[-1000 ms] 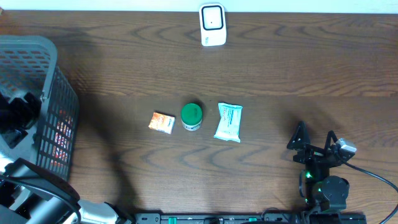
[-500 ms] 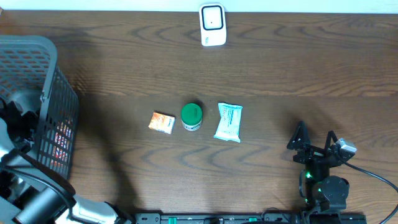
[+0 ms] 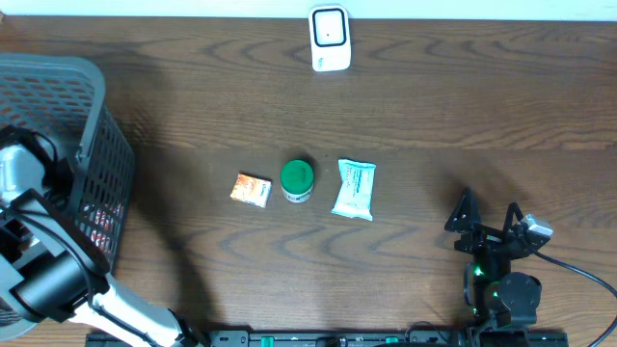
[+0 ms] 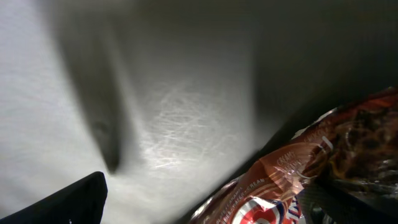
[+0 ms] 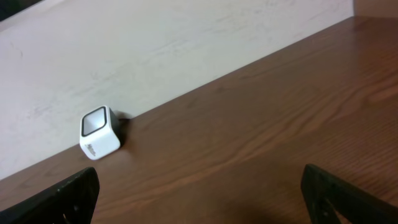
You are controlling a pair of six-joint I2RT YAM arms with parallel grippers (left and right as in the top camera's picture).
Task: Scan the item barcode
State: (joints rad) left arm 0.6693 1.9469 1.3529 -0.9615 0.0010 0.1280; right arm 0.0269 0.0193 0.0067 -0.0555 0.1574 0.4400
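In the basket (image 3: 96,125), the left gripper (image 4: 208,204) hangs wide open and empty. A snack packet (image 4: 298,168) lies just ahead, nearer its right jaw, so nothing is grasped yet. The right gripper (image 3: 488,208) rests open and empty, with the scanner (image 3: 329,39) far ahead, left of its jaws. The scan is not yet done.

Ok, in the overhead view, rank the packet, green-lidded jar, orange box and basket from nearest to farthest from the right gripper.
From the right gripper:
1. Teal-and-white packet, right end of the row of items.
2. Green-lidded jar, middle of the row.
3. Orange box, left end of the row.
4. Grey basket, far left side of the table.
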